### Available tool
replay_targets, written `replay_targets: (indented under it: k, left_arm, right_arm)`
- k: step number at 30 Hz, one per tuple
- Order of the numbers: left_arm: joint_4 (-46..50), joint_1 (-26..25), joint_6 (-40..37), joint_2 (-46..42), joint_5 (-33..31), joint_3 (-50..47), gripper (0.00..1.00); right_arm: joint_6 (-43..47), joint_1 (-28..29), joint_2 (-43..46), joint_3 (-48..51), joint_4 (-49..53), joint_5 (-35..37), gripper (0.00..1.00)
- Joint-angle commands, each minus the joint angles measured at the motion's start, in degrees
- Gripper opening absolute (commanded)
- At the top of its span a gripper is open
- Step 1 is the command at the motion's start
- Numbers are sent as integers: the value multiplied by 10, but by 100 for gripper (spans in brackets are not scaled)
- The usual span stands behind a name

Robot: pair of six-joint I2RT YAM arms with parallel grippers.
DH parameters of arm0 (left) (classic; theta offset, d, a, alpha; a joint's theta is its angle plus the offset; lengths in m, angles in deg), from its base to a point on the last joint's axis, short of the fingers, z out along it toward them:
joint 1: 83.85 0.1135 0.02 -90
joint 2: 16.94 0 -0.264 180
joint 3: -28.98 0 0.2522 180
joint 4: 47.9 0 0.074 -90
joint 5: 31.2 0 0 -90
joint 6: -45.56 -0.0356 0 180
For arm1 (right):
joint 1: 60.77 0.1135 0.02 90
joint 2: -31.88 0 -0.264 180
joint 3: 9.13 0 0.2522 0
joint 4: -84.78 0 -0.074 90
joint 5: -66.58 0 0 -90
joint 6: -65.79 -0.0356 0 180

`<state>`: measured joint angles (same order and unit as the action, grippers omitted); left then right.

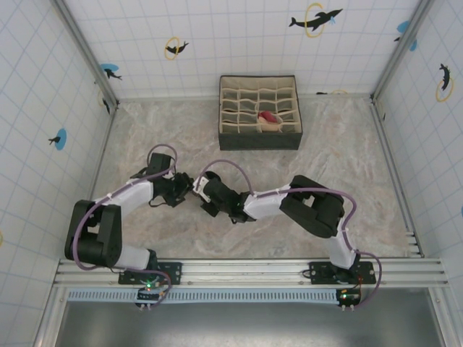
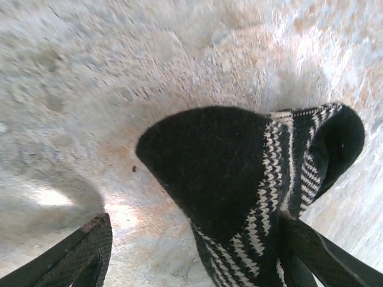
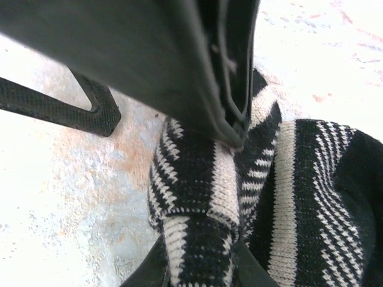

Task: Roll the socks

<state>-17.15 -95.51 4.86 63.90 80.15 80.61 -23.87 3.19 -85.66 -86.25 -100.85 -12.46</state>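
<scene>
Nearest you, the left arm (image 1: 134, 194) and the right arm (image 1: 268, 202) reach inward from their bases and meet over the middle of the mottled, stone-patterned surface (image 1: 347, 166); from above, the dark wrists cover whatever lies between them. In the left wrist view the left jaws stand wide; one textured black finger (image 2: 84, 254) sits clear at lower left. The other (image 2: 317, 257) lies against the black knitted sock with grey-white stripes (image 2: 221, 173), which rises off the surface in a bunched hump; the frame edge cuts off its lower end. In the right wrist view the right jaws are closed narrowly on a striped fold of that sock; you see only slivers of their fingers (image 3: 149, 272) at the bottom edge, and a large blurred black part of the other arm blocks the upper half. Farthest from you, by the back wall, the dark fabric organiser box with beige dividers (image 1: 260, 139) holds the peach sock with dark red parts (image 1: 269, 118) in a near compartment right of centre; it is too small to tell how it is folded.
</scene>
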Motion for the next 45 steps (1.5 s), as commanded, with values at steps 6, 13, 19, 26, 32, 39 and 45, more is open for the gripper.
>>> replay_targets:
  k: [6,13,19,26,32,39,45]
  left_arm:
    - [-21,28,3,-88,-28,-19,73]
    - [-69,34,20,-82,26,-51,71]
    - [-138,22,52,-86,50,-94,69]
    - [-189,-4,64,-74,40,-104,67]
    - [-241,-28,74,-38,37,-104,63]
    - [-299,-48,89,3,23,-108,62]
    - [-329,-48,96,37,11,-104,61]
  right_arm:
    - [-66,-46,-15,15,90,-97,0]
    - [-127,-96,-22,17,92,-221,0]
    - [-218,-146,-35,26,62,-345,0]
    - [-330,-182,-66,25,22,-441,0]
    - [-383,-191,-95,6,38,-468,0]
    - [-416,-191,-106,-5,54,-480,0]
    - [-435,-193,-109,-1,43,-488,0]
